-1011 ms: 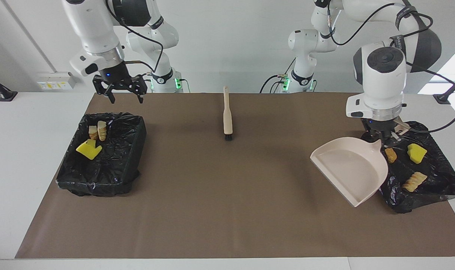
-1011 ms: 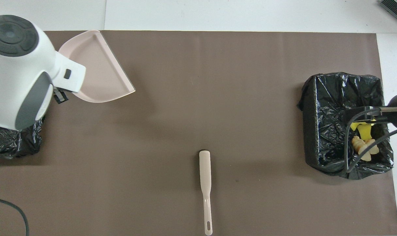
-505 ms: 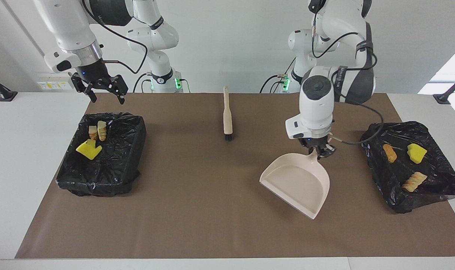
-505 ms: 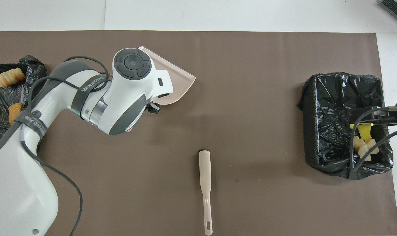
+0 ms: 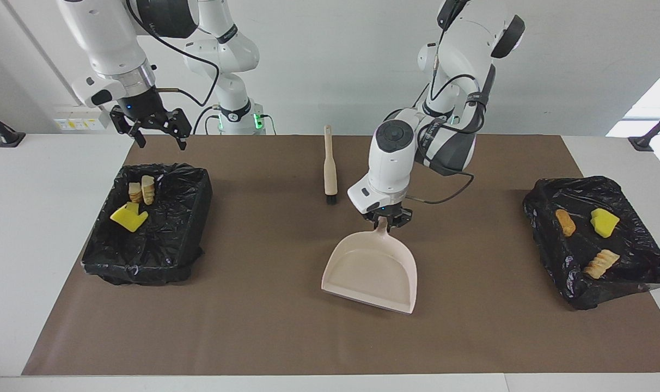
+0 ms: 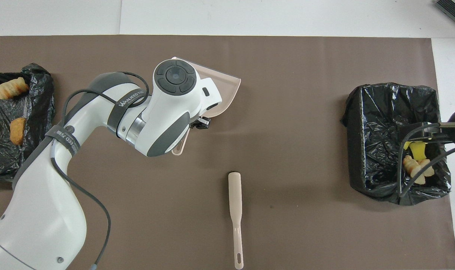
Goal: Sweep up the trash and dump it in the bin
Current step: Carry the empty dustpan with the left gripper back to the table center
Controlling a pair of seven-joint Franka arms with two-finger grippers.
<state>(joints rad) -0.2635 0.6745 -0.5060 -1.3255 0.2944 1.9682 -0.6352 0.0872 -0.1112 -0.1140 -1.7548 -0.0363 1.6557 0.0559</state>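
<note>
The left gripper [image 5: 385,220] is clamped on the handle of the empty dustpan [image 5: 371,271], which hangs low over the middle of the mat [image 5: 286,326]. The brush [image 5: 330,166] lies on the mat just beside that gripper, toward the robots. No trash is left loose on the mat, so the sweeping and dumping look finished; setting the pan down seems all that remains. Under the waiting right gripper [image 5: 157,134], whose fingers are spread wide, one bin [image 5: 196,218] holds three pieces. A second bin [image 5: 548,250], well off from the left gripper at that arm's end, holds three more. I count six.
</note>
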